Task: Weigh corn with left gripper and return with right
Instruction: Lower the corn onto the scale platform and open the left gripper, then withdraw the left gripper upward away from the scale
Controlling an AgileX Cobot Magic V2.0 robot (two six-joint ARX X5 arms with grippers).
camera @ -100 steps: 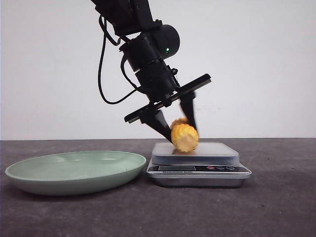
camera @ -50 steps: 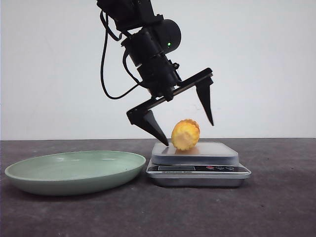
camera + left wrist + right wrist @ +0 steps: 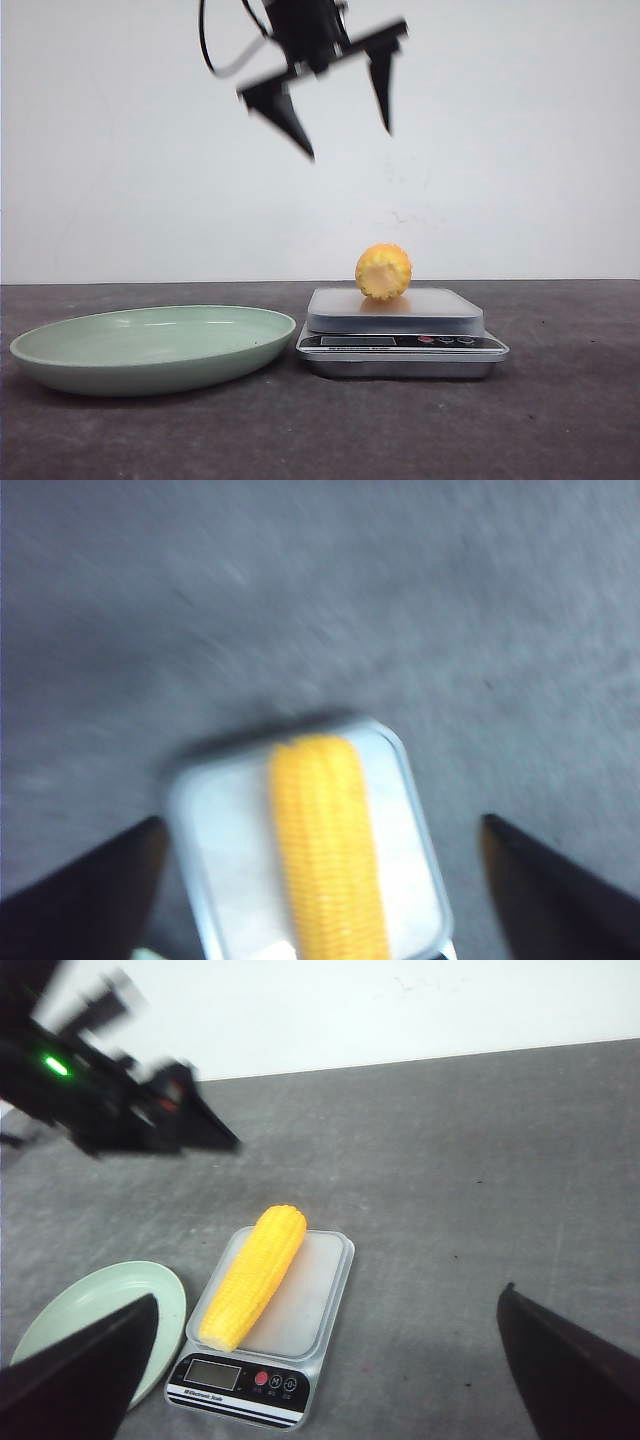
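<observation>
The yellow corn (image 3: 383, 272) lies on the platform of a silver kitchen scale (image 3: 400, 335), its paler cut end facing the front camera. My left gripper (image 3: 349, 143) hangs open high above it, empty and blurred. In the left wrist view the corn (image 3: 325, 850) runs lengthwise on the scale (image 3: 220, 850) far below the spread fingers (image 3: 100, 880). In the right wrist view the corn (image 3: 252, 1275) rests diagonally on the scale (image 3: 310, 1300). My right gripper (image 3: 329, 1295) is open wide, well back from it and holding nothing. It is out of the front view.
A pale green plate (image 3: 150, 345) sits on the dark grey table just left of the scale, and its rim (image 3: 90, 1300) shows in the right wrist view. The left arm (image 3: 100, 1100) hovers over the scale's far left side.
My left gripper opened, let the corn go on the scale and rose well above it. The corn settled on the platform.
</observation>
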